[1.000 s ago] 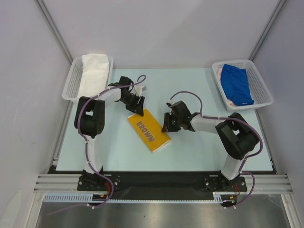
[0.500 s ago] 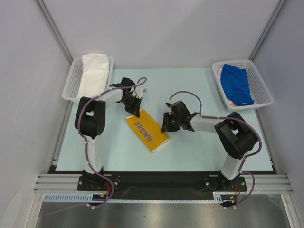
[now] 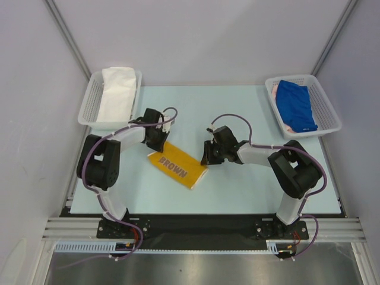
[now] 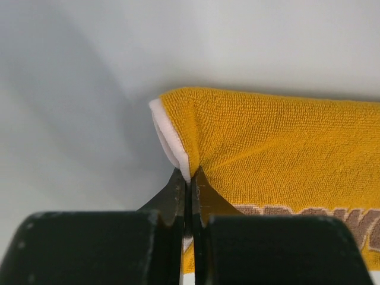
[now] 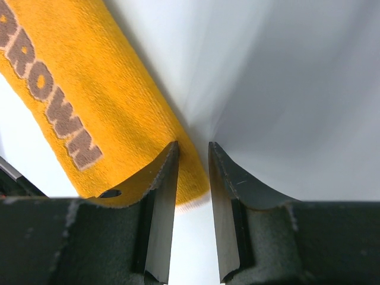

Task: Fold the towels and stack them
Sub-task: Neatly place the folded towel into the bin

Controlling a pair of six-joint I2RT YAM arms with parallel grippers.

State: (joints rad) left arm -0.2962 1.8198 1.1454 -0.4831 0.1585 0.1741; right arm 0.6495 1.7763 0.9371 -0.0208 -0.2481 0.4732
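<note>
Towel (image 3: 177, 168) in yellow with brown lettering, folded, flat on table (image 3: 237, 184) centre. Left hand (image 4: 190, 181) pinched tight on middle of its white-edged end at 10 o'clock. Right hand (image 5: 193, 160) at towel's 3 o'clock end, fingers apart, one over cloth, other over bare table. White towel (image 3: 117, 92) in basket (image 3: 88, 110) at 10 o'clock; blue towel (image 3: 297, 105) in other basket (image 3: 329, 116) at 2 o'clock.

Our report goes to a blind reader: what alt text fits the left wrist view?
The left gripper, shut, pinches the middle of the white-edged end of a folded yellow towel with brown lettering. The towel lies on a pale table and stretches to the right from the fingertips.
</note>
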